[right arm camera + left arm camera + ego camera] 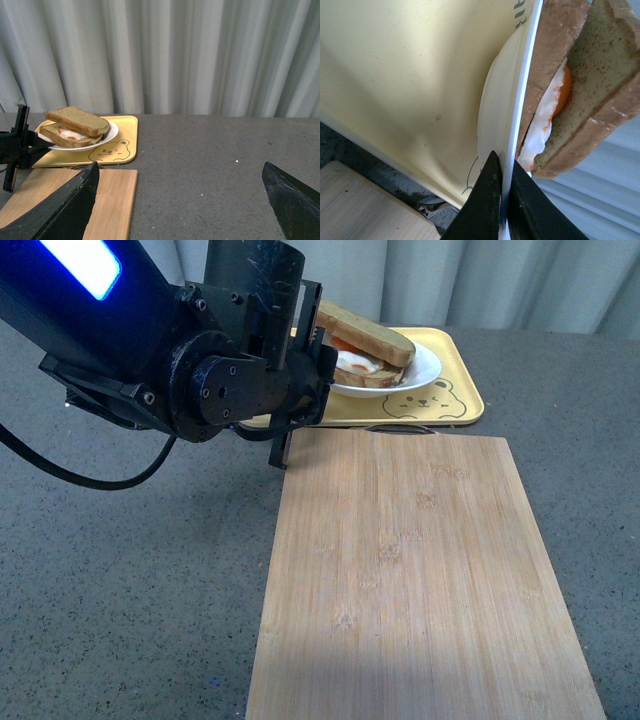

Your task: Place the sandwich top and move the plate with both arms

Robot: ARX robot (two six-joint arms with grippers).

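Setting: a robot test bench in a laboratory or demonstration room, dressed with kitchen props. Evidence: a pale pleated curtain (200, 55) closes off the whole background as a backdrop. The work surface is a flat grey speckled tabletop (130, 570). A black left arm (150, 330) with a lit blue panel (85, 265) and a loose black cable (80, 475) reaches over it. Domestic items are few and laid out together: a bamboo cutting board (420, 580), a yellow bear-print tray (458, 398) behind it, and a white plate (430, 367) carrying an egg sandwich (372, 338)
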